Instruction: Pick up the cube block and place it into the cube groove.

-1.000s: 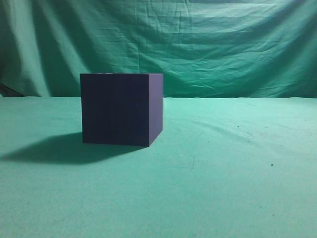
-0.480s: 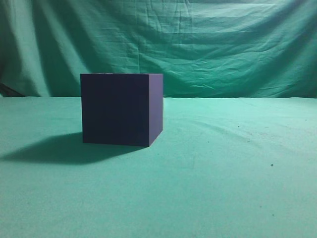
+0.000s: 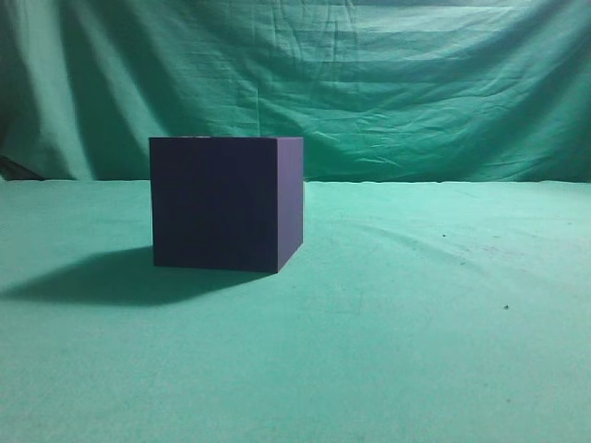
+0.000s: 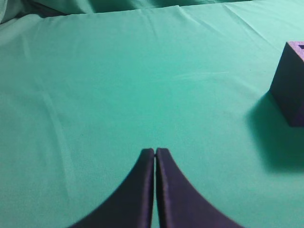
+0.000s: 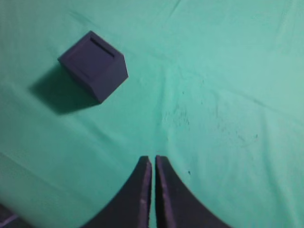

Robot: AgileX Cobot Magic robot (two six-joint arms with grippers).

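Cube groove (image 3: 226, 203) stands on the worktop (image 3: 416, 323); the cube block appears in no view. Left gripper (image 4: 155, 153) and right gripper (image 5: 153, 160) hover, pressed together and empty. Risk: mistaking the groove for the block.

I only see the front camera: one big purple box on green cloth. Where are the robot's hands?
Observer: Off your screen. The left gripper hangs above bare green cloth, jaws closed, empty.
Operator: And the other one?
Observer: The right gripper is closed and empty too; its camera shows the purple box ahead to its left.
Operator: What's on the box's top?
Observer: A square outline set into it, with a dark gap along one edge.
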